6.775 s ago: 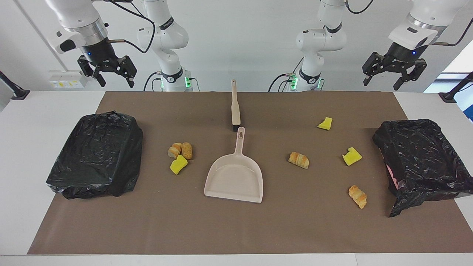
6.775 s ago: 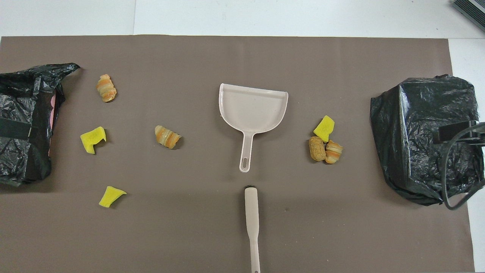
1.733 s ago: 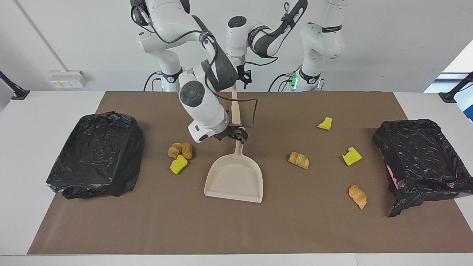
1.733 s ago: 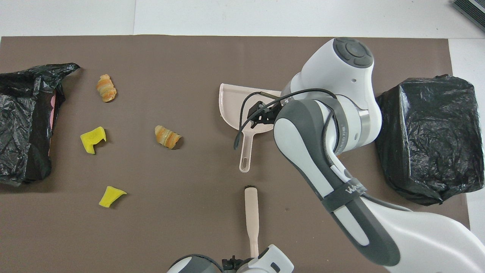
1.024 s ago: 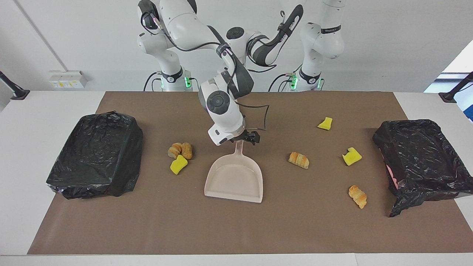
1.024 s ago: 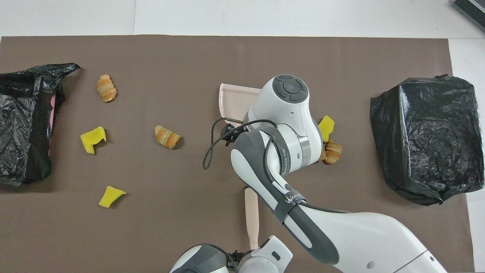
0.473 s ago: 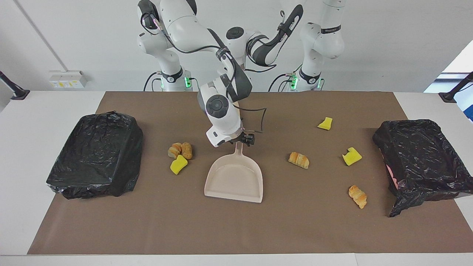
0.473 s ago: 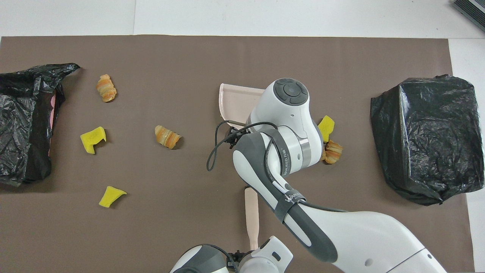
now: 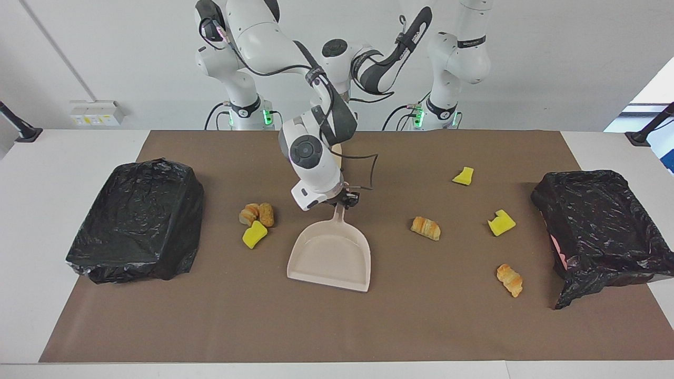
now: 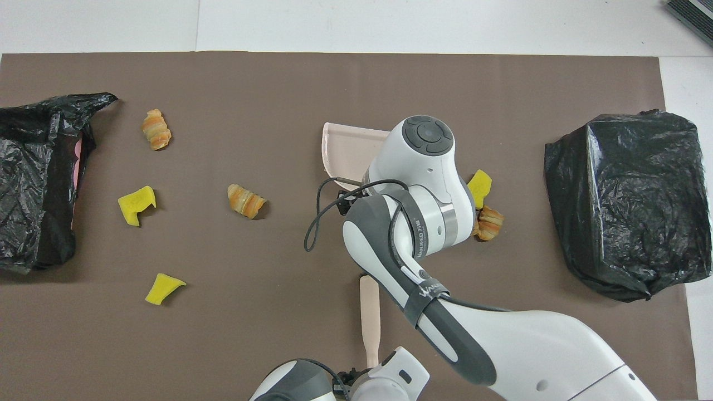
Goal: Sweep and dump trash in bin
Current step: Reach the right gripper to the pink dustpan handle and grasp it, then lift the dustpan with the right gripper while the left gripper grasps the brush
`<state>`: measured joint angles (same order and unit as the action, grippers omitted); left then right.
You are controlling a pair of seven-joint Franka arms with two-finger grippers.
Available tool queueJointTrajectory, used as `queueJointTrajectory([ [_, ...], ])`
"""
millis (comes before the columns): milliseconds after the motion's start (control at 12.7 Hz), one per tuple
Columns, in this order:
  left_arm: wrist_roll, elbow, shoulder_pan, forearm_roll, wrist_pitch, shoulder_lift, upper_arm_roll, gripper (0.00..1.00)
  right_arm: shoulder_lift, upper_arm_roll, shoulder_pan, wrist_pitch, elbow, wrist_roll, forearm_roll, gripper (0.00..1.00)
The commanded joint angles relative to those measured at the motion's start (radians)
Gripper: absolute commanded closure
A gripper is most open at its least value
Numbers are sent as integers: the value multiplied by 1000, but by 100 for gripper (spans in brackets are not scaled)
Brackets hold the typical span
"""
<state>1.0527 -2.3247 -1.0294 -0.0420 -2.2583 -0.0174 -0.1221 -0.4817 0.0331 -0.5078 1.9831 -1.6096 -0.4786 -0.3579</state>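
The dustpan (image 9: 329,258) has shifted a bit since half a second ago, its handle now pinched in the right tool (image 9: 345,200). The left tool (image 10: 351,384) is pressed together on the end of the brush (image 10: 369,312), at 6 o'clock from the pan on the overhead clock. A clump of trash (image 10: 483,220) sits on the surface at about 4 o'clock, four more bits (image 10: 245,200) are scattered from 8 to 10 o'clock, and black-bagged bins sit out at 3 (image 10: 624,200) and 9 (image 10: 33,178).
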Motion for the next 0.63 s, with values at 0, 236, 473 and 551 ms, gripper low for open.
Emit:
queueJointTrajectory([
  [0, -39, -10, -3, -18, 20, -19, 9, 100, 49, 2, 26, -56, 11, 202, 19, 100],
  [236, -56, 4, 26, -18, 103, -55, 19, 100, 139, 10, 142, -197, 8, 496, 37, 100],
  [473, -57, 40, 133, -7, 221, -82, 19, 100, 167, 8, 215, -247, 8, 781, 141, 100],
  [551, -59, 56, 164, -4, 246, -82, 19, 100, 167, 8, 230, -251, 7, 872, 146, 100],
])
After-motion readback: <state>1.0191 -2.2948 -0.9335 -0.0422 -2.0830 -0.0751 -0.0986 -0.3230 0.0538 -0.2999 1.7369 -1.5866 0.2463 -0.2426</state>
